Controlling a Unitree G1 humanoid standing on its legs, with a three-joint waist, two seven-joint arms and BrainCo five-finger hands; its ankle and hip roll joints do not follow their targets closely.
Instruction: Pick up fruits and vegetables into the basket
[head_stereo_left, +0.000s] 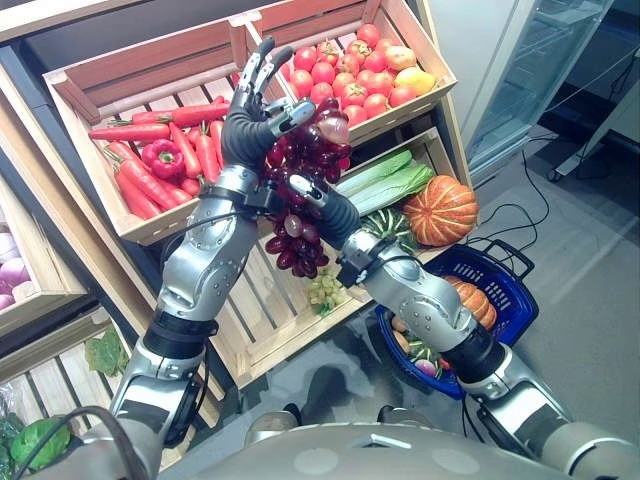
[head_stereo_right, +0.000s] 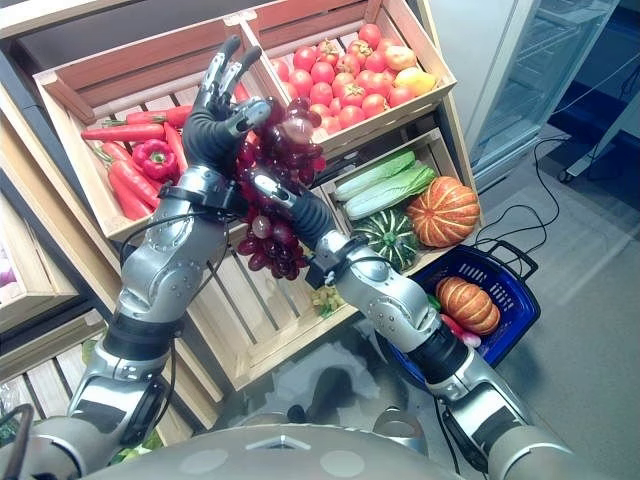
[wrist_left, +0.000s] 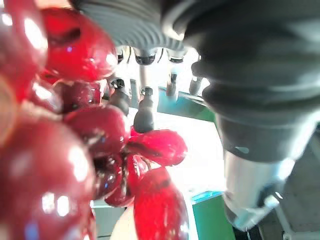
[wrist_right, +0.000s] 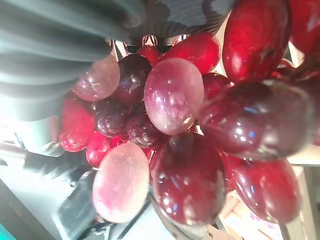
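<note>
Together, both robot hands, left (head_stereo_left: 250, 125) open, right (head_stereo_left: 318, 200) unclear, meet glossy red grapes (head_stereo_left: 300, 215).

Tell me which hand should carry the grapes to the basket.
Right, probably. The right hand is buried in the red grape bunch, and its arm comes from the side where the blue basket sits. The left hand touches the bunch's top, fingers straight, farther from the basket.

Grapes (head_stereo_left: 300, 200) hang between both hands before the crates. Carrots (head_stereo_left: 150, 170) lie at 10 o'clock, tomatoes (head_stereo_left: 350, 80) at 1. The basket (head_stereo_left: 505, 285) holding a pumpkin (head_stereo_left: 478, 300) sits at 4.
</note>
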